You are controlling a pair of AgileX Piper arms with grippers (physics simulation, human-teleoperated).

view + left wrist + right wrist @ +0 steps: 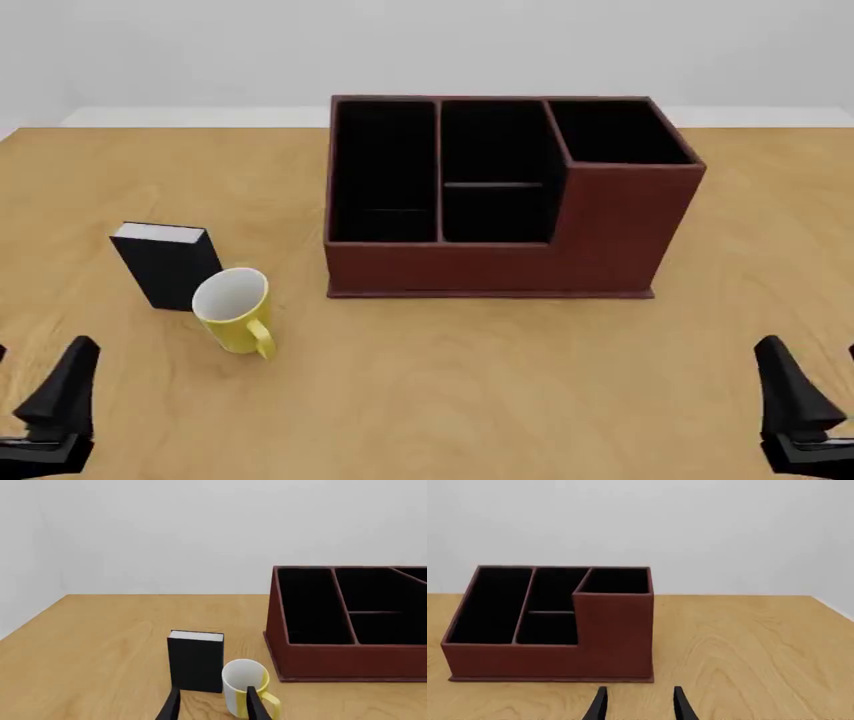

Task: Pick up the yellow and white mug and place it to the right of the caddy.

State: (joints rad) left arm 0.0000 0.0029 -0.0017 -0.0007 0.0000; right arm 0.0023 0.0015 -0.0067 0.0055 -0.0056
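Mug stands upright on the surface, left of the caddy and well apart from it; it sits just beside a small black book, possibly touching, though no view settles this; handle faces the near edge. Left tool hovers low in front of the mug, fingers apart, holding nothing; one finger lines up with the mug body in the left wrist view. Right tool likewise apart and empty, facing the caddy's tall end; ground to the caddy's right lies bare. Pick-up not yet begun.

Risks: a descent on this line would likely strike the rim or handle and tip the mug; the black book crowds the far side, so a wide approach could knock it; carrying low across could clip the caddy's wall.
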